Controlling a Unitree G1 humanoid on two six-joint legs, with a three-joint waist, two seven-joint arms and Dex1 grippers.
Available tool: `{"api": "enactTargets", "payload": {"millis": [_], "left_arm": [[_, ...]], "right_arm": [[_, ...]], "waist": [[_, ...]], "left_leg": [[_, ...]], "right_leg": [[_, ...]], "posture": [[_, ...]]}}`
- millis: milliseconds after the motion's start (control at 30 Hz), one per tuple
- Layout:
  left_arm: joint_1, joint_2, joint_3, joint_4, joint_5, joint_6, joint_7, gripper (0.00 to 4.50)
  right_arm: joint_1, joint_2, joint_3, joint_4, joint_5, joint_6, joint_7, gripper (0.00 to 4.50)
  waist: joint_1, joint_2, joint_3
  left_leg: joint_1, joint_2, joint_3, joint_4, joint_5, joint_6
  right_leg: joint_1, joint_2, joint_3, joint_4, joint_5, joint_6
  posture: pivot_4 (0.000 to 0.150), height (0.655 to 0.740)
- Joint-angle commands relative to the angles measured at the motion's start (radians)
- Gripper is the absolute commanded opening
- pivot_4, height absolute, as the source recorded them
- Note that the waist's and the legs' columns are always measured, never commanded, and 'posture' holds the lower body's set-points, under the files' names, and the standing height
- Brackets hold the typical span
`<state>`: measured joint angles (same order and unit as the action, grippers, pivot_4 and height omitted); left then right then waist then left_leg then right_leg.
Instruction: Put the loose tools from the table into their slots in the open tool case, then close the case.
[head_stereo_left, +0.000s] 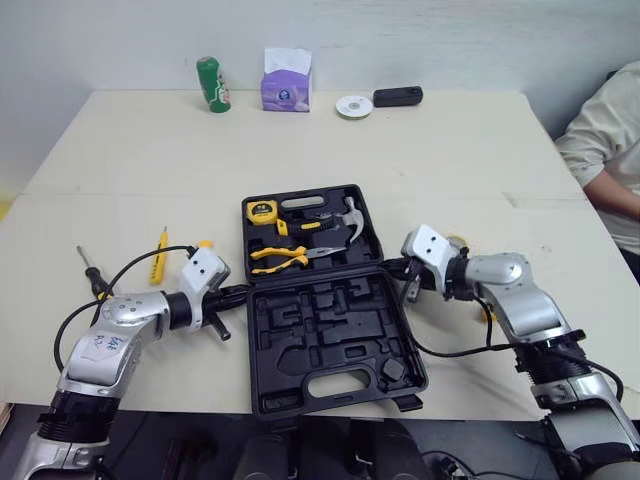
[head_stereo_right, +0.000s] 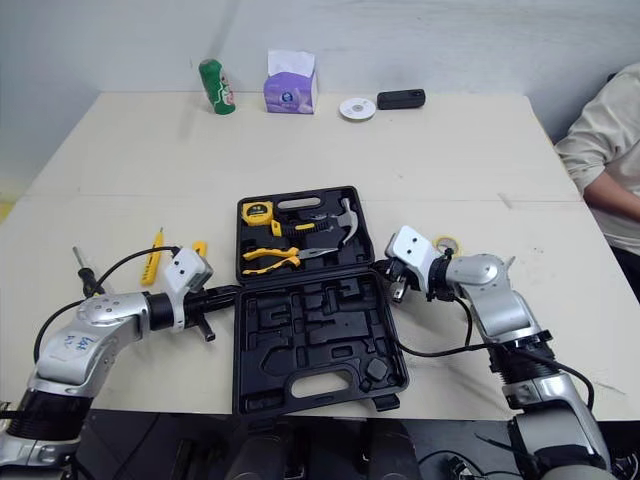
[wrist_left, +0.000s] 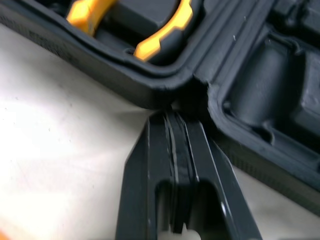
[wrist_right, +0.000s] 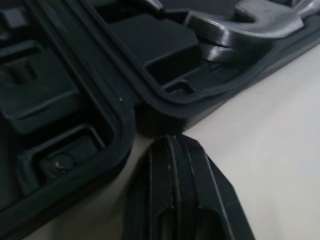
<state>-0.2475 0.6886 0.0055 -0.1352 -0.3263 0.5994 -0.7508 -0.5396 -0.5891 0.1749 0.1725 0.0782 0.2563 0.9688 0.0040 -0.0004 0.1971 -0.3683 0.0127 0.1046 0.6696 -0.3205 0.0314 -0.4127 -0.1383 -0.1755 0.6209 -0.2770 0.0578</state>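
The black tool case (head_stereo_left: 330, 335) lies open at the table's middle. Its far half holds a yellow tape measure (head_stereo_left: 262, 211), a hammer (head_stereo_left: 345, 222) and yellow-handled pliers (head_stereo_left: 280, 258); the near half's moulded slots hold no tools. My left gripper (head_stereo_left: 240, 291) is shut, its tips against the case's left hinge corner (wrist_left: 172, 102). My right gripper (head_stereo_left: 392, 268) is shut too, with its tips at the right hinge corner (wrist_right: 157, 120). A yellow screwdriver (head_stereo_left: 159, 255) and a dark-handled screwdriver (head_stereo_left: 92, 272) lie loose on the table, left of the case.
A green can (head_stereo_left: 212, 84), a purple tissue box (head_stereo_left: 286, 82), a disc (head_stereo_left: 354, 106) and a black device (head_stereo_left: 397, 96) line the far edge. A person's sleeve (head_stereo_left: 610, 140) shows at the right. A yellow ring (head_stereo_left: 458, 240) lies by my right wrist.
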Motion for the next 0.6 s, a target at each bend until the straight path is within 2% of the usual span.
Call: {"api": "enactTargets", "payload": {"millis": [33,600], "left_arm": [[-0.044,-0.017,-0.032,0.029,0.027,-0.023,-0.006,0.02],[-0.256,-0.076,-0.100,0.279,0.142,-0.142,-0.081,0.02]], "right_arm": [[0.000,-0.004,-0.004,-0.058,0.011,-0.006,0.012,0.00],[0.015,0.025,-0.020,-0.108,0.011,0.011,-0.021,0.00]], "waist": [[0.001,0.000,0.000],[0.011,0.000,0.000]], "left_leg": [[0.000,0.000,0.000,0.000,0.000,0.000],[-0.001,0.000,0.000,0.003,0.000,0.000]], "right_leg": [[0.000,0.000,0.000,0.000,0.000,0.000],[0.000,0.001,0.000,0.002,0.000,0.000]], "posture": [[0.150,0.7278],[0.150,0.7278]]}}
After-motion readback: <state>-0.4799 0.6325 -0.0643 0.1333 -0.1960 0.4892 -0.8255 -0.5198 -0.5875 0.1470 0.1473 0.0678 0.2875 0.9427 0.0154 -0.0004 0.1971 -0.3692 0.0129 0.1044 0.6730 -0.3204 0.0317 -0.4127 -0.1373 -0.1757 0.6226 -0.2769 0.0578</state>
